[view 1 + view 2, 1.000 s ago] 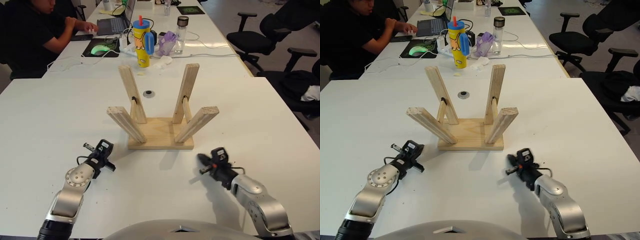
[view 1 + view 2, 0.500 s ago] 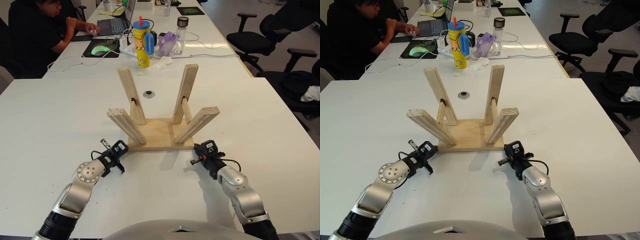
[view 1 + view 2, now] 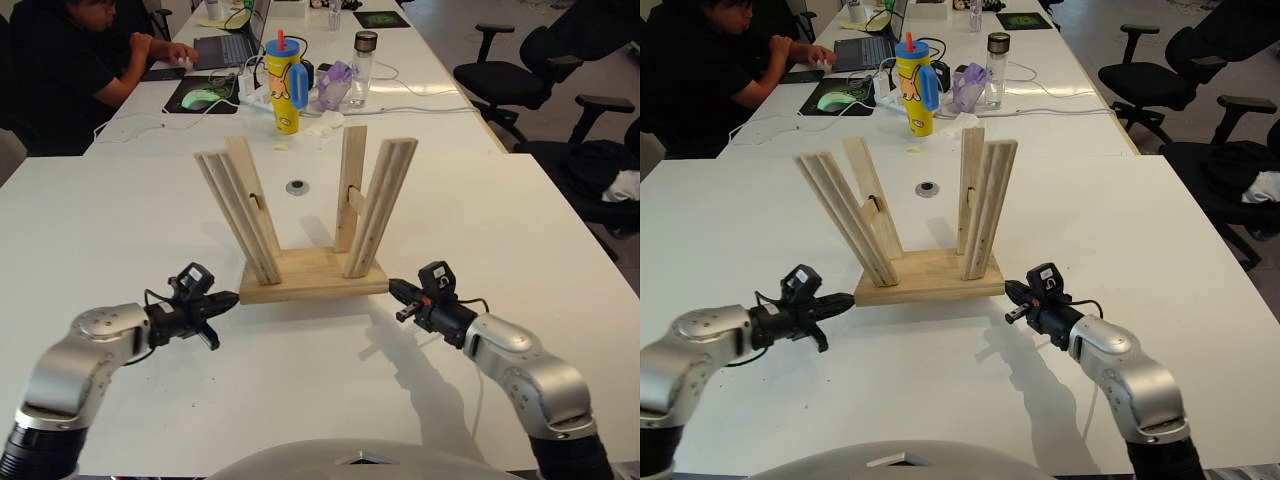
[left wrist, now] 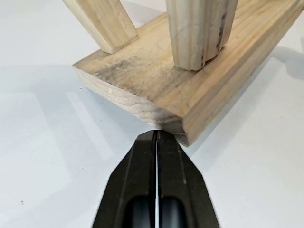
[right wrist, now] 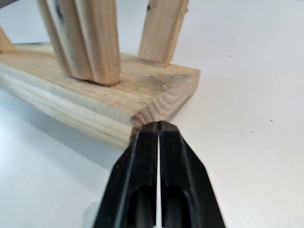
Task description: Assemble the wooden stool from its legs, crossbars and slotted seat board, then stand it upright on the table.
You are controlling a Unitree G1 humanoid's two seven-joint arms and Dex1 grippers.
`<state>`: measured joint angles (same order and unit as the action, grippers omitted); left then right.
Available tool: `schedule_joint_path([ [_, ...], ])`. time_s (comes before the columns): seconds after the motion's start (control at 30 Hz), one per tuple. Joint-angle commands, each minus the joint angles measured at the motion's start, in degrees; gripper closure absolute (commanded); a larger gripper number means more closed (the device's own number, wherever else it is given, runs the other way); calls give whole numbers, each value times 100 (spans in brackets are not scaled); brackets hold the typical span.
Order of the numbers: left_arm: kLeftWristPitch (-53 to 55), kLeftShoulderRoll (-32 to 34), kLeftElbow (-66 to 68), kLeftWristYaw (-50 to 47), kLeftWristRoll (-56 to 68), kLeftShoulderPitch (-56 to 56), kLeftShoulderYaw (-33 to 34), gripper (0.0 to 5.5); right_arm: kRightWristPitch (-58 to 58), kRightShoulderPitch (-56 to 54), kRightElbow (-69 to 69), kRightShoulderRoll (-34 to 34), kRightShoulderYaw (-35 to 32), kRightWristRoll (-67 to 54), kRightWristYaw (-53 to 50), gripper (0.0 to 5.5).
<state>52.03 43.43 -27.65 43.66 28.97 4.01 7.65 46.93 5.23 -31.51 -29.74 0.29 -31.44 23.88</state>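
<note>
The wooden stool sits upside down mid-table, its seat board (image 3: 312,277) lowest and its legs (image 3: 375,205) pointing up and leaning away from me. Short crossbars (image 3: 352,195) join the leg pairs. The board's near edge looks lifted, with shadow under it. My left gripper (image 3: 232,297) is shut, its tip pressed under the board's near left corner (image 4: 161,121). My right gripper (image 3: 393,288) is shut too, its tip against the near right corner (image 5: 142,111). Neither gripper has anything between its fingers.
A round grommet (image 3: 297,187) lies in the table behind the stool. On the far table stand a yellow cup (image 3: 284,85), a bottle (image 3: 361,55) and a laptop (image 3: 225,45). Office chairs (image 3: 520,70) are off to the right. White tabletop stretches on both sides.
Both grippers moved in to the seat board's near corners. The stool tipped away from me: its near edge rose and the legs now stand steeper and closer together.
</note>
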Motion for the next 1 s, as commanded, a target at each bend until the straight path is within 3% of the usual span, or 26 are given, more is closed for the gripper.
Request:
schedule_joint_path([
  [0.03,512,563,-825,1492,2074,-988,481,550,1007,-964,-1365,-585,-239,-3326,1409,547],
  [0.2,318,767,-509,1595,1724,-724,674,550,960,-1274,-647,-650,-1007,-3813,1059,547],
  [0.27,101,842,-429,1636,1441,-622,587,550,901,-1262,-433,-795,-1010,-3369,1157,547],
  [0.37,-695,1128,-102,1860,610,-218,392,530,99,-767,168,-1402,-585,-1703,1564,550],
  [0.53,-1335,1349,830,2523,463,154,708,466,-1054,-138,1114,-1849,-413,-615,2552,481],
  [0.7,-1850,1550,1244,2933,161,156,478,397,-1627,-286,1680,-1973,-273,-229,3330,409],
  [1.0,-2304,794,1168,2568,127,-303,-47,279,-1959,-571,2165,-1531,18,129,3501,271],
])
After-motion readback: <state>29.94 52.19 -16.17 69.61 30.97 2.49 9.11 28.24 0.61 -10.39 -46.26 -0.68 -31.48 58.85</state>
